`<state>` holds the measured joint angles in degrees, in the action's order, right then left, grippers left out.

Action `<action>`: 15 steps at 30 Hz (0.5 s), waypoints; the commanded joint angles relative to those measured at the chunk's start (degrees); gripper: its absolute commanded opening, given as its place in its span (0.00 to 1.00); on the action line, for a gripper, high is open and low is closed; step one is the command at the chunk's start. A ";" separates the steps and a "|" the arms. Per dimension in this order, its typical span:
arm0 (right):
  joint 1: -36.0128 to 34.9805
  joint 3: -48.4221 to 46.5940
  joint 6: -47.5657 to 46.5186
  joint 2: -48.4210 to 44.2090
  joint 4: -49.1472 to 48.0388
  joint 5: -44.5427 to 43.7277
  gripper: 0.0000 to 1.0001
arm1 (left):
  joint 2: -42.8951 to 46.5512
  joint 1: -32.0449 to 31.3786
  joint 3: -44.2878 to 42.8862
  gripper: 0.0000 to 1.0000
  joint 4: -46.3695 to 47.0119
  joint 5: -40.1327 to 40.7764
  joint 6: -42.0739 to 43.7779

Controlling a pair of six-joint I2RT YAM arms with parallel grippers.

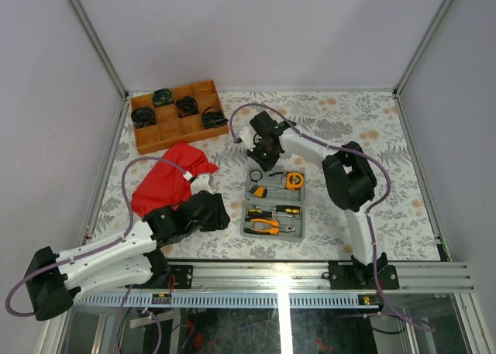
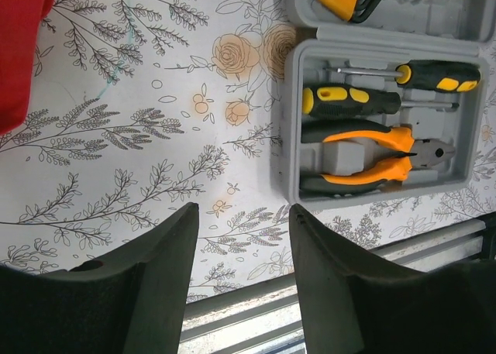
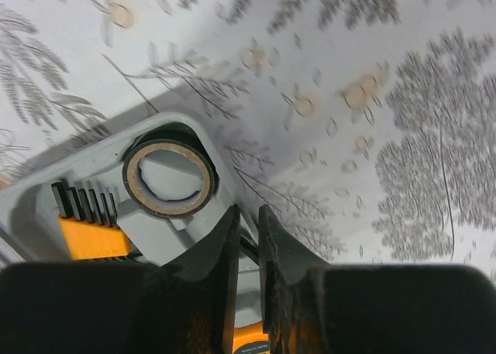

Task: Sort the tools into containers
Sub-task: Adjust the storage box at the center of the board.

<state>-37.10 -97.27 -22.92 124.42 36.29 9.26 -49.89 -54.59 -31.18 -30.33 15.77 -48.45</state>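
Observation:
The grey tool case (image 1: pixel 249 214) lies open on the floral table. Its near half holds orange-and-black pliers (image 2: pixel 364 156) and two screwdrivers (image 2: pixel 438 73) (image 2: pixel 349 100). Its far half holds the round orange tape measure (image 1: pixel 294 180), a yellow hex-key holder (image 3: pixel 93 238) and a black tape roll (image 3: pixel 132 180). My right gripper (image 3: pixel 248 211) grips the case's far edge beside the roll. Its jaws are shut to a thin slit with the edge between the tips, and a black cord shows below them. My left gripper (image 2: pixel 244 207) is open and empty, low over the table left of the case.
A red cloth (image 1: pixel 167 180) lies left of the case, behind my left arm. A brown wooden tray (image 1: pixel 182 137) with black coiled bundles (image 1: pixel 163 97) stands at the back left. The metal rail (image 2: pixel 256 315) of the table's near edge runs just beyond my left fingers.

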 commanded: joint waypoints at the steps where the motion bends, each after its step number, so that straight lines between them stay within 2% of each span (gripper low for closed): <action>1: 2.40 3.26 10.94 -4.67 -0.87 -8.95 0.11 | -1.29 0.30 -2.02 0.49 3.15 1.03 0.98; 7: 3.47 10.82 24.65 -10.53 -2.22 -14.26 0.10 | -3.86 0.47 -2.71 0.50 6.14 0.10 1.07; 15: 5.45 27.91 44.88 -21.52 -8.18 -19.57 0.12 | -8.24 1.11 -3.95 0.50 9.10 -1.53 1.88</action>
<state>-32.60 -75.11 8.08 109.19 31.31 -4.73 -56.77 -54.08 -33.10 -25.65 15.20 -47.75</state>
